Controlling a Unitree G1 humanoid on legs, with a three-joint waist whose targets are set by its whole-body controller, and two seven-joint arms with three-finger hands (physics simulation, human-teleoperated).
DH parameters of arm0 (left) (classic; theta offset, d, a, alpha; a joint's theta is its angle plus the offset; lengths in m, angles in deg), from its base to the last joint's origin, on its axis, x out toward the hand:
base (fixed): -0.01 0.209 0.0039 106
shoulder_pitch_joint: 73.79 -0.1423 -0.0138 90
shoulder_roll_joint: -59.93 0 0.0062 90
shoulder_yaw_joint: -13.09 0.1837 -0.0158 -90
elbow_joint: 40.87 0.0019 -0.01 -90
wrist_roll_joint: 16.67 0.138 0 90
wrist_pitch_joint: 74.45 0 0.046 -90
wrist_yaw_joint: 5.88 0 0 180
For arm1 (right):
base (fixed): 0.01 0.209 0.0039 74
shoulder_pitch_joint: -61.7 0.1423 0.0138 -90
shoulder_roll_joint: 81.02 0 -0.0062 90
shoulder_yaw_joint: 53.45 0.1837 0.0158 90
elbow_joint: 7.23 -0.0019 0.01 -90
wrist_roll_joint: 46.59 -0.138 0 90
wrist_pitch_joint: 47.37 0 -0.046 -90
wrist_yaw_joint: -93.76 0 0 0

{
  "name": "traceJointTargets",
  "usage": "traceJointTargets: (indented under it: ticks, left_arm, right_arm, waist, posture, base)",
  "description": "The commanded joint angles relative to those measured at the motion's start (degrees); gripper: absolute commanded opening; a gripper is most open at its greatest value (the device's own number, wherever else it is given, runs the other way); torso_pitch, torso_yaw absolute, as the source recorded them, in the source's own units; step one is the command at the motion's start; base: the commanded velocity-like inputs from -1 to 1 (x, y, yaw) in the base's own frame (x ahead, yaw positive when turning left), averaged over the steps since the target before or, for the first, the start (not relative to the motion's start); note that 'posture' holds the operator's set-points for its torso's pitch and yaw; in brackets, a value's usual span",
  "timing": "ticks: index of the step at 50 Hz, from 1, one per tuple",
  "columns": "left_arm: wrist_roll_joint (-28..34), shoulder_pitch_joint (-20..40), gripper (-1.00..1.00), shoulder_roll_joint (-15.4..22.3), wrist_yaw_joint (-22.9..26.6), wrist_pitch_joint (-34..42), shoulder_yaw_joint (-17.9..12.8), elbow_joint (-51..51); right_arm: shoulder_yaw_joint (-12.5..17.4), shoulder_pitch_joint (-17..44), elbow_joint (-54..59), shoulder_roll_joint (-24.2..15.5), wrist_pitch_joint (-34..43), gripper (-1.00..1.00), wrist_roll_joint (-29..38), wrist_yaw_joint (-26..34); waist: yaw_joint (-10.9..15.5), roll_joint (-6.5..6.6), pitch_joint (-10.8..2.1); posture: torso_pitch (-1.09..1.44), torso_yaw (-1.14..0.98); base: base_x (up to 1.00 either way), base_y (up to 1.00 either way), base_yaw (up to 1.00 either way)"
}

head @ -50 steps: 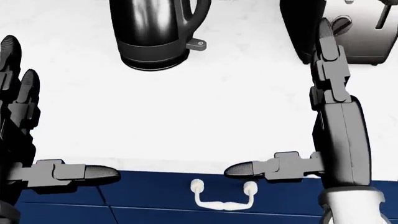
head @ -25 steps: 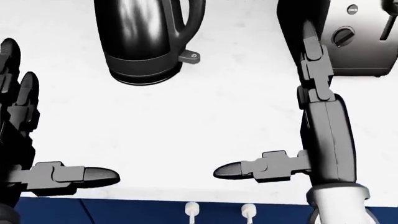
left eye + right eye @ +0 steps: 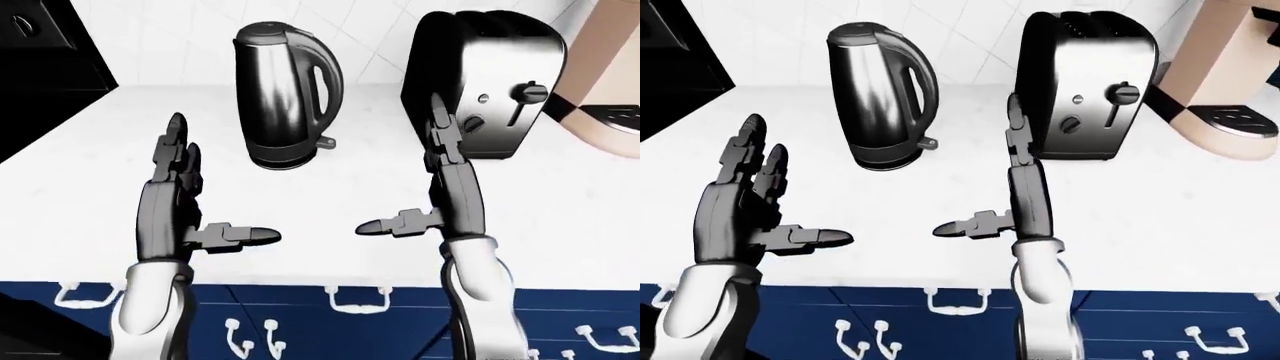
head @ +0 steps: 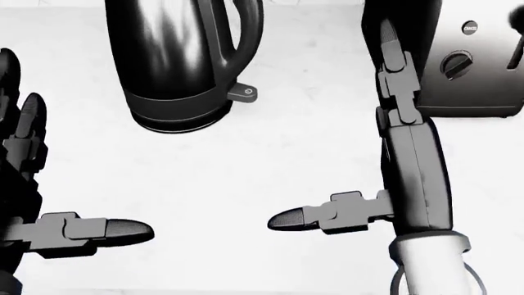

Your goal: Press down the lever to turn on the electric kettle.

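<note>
**Both hands open above the counter, kettle lever untouched**

Two hands hover over the white counter (image 3: 330,247), and neither has hold of anything. The left hand (image 3: 178,196) has its fingers spread and pointing up the view, thumb stuck out sideways toward the other hand. The right hand (image 3: 437,191) mirrors it: fingers (image 3: 440,135) straight and together, thumb jutting inward, nothing in its grasp.

The electric kettle (image 3: 283,94) stands upright on the counter, beyond and between the two hands, a little nearer the left hand's fingertips than the right's. Its handle faces toward the right hand's side. The lever (image 4: 245,92), a small tab with a round mark, sticks out low at the kettle's base under the handle, beyond the right hand's thumb and to the inner side of its fingers, clear of them with bare counter between.

A toaster (image 3: 1090,86) sits directly beyond the right hand's fingertips, which overlap it in the left-eye view. Further out past that hand stands a beige coffee machine (image 3: 1225,82). Blue drawers (image 3: 350,315) with white handles run beneath both wrists.
</note>
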Motion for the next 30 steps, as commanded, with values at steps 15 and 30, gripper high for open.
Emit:
traceJointTargets:
  ticks: [15,30]
  left_arm:
    - [0.10,1.05,1.00,0.61,-0.64,-2.07,-0.94,-2.06]
    - [-0.41,0.83,1.00,0.63,-0.72,-2.22,-1.34,-2.21]
  right_arm:
    - [-0.87,2.31,-1.90,0.42,-1.58,1.00,0.14,0.29]
    - [-1.38,3.00,-1.94,0.72,-1.07,1.00,0.58,0.52]
  waist:
    - [0.55,1.96,-0.50]
    - [-0.09,3.49,-0.28]
  posture:
    - [0.00,0.00]
    - [0.00,0.00]
  base:
    - [0.11,0.00,0.00]
    - [0.11,0.00,0.00]
